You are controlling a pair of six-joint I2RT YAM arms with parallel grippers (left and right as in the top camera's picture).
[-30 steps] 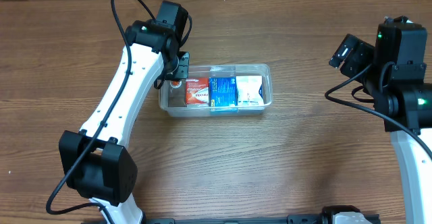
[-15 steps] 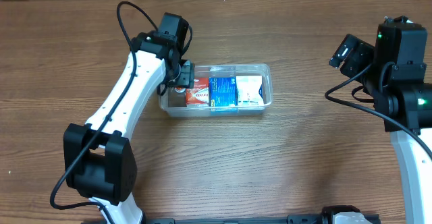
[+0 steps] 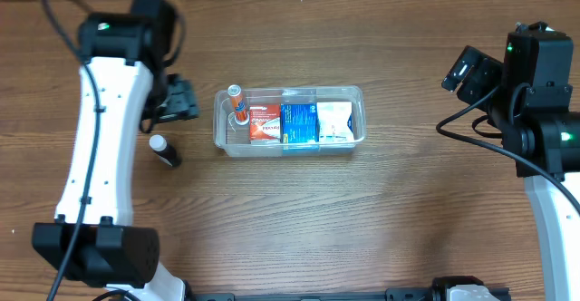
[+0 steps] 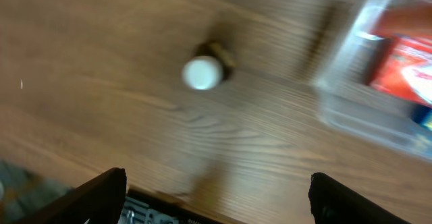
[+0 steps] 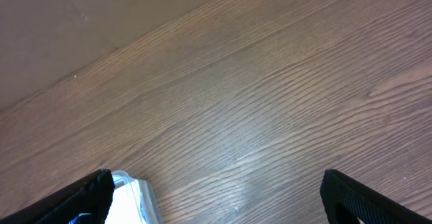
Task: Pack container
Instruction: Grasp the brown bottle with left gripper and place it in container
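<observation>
The container (image 3: 290, 150) is a clear tub in the middle of the table. It holds an upright orange bottle (image 3: 237, 111) at its left end, then a red box (image 3: 264, 122), a blue box (image 3: 298, 122) and a white box (image 3: 333, 120). My left gripper (image 3: 184, 100) hangs open and empty just left of the tub. In the blurred left wrist view, the left gripper (image 4: 216, 204) has bare wood between its fingers, and the container (image 4: 358, 109) lies at the right. My right gripper (image 3: 462, 70) stays open far to the right, with the container's corner (image 5: 131, 190) seen past its left finger in the right wrist view.
A small dark bottle with a white cap (image 3: 164, 149) stands on the wood left of the tub, below my left gripper. That same bottle (image 4: 202, 72) appears from above in the left wrist view. Both arm bases stand near the table's front edge.
My left gripper opened over the tub's left end and swung left, off the container. The orange bottle now stands free inside, and the dark bottle is uncovered. The right arm has not moved.
</observation>
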